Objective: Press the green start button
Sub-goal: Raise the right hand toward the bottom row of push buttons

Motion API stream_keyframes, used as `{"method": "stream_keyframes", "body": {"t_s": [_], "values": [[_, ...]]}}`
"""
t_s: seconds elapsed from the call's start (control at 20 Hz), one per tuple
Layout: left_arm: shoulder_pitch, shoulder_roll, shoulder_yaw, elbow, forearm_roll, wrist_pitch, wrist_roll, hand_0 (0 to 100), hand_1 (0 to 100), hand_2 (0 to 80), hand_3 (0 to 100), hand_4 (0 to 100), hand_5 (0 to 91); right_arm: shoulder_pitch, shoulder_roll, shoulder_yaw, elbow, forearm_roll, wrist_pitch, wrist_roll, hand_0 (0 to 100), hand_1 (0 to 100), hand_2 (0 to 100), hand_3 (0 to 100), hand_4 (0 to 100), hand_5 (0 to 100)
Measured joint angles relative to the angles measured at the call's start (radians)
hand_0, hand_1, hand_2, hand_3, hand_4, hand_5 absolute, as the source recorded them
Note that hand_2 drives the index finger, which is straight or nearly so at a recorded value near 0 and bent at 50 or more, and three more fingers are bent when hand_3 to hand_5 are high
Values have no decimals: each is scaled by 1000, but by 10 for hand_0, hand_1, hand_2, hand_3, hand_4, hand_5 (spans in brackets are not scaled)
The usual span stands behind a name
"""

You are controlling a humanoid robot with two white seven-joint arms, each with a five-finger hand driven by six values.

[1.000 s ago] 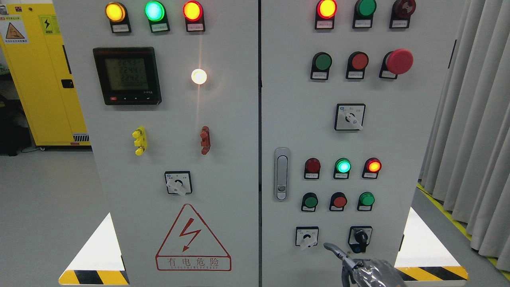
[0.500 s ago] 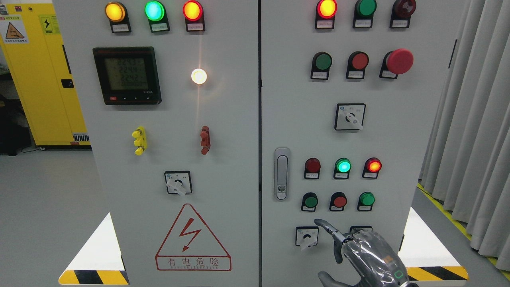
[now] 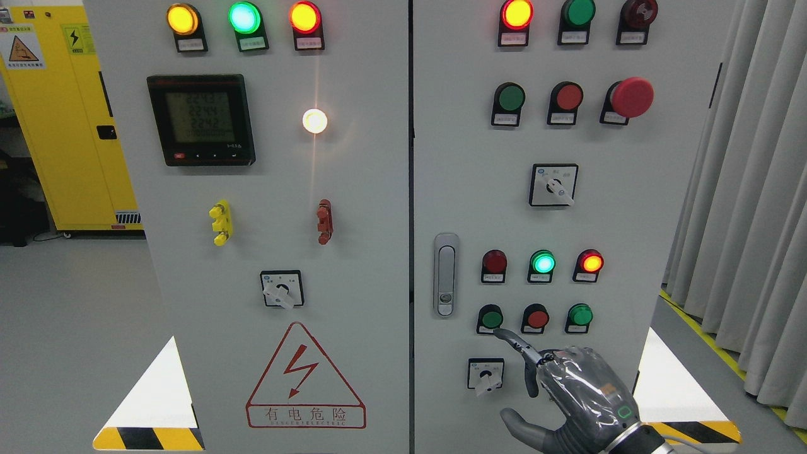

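You are facing a tall grey control cabinet [image 3: 353, 189] with two doors, split by a dark seam down the middle. To its left stands a yellow cabinet [image 3: 57, 126]; grey curtains [image 3: 750, 189] hang at the right.

On the right door, your right arm enters from the lower right corner, forearm angled up and to the left. The right hand [image 3: 567, 391], wrapped in a clear plastic cover, is seen from its back: the index finger [image 3: 514, 342] is stretched out straight, pointing up-left, the other fingers are curled under the palm, and the thumb [image 3: 523, 432] sticks out low to the left. The hand holds nothing.

The index fingertip sits at the lower right edge of the green start button [image 3: 491, 318], the leftmost of the bottom row of three push buttons, just right of the door handle [image 3: 446, 274]. Whether the tip is pressing it or only touching the rim, you cannot tell. Beside that button are a red button [image 3: 537, 318] and a second green button [image 3: 580, 314]. Below the finger lies a small white selector switch [image 3: 485, 374]. Above the row, three indicator lamps [image 3: 543, 262] show dark red, lit green and lit red.
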Motion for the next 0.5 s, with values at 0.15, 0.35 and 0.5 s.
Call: {"method": "stream_keyframes", "body": {"t_s": [0.15,0.35,0.5], "values": [[0,-1,0,0,0,0,0,120,556,0,0,0,0,-17,0,1,17,2,0,1,386,649,0,766,807,771],[0,-1,0,0,0,-1,0,120,556,0,0,0,0,-35,1,2,39,4,1,9,388,648,0,765,807,769],[0,-2,0,0,0,-3,0,120,556,0,0,0,0,-46,1,3,52,4,4,15,389,648,0,764,808,768]]}}
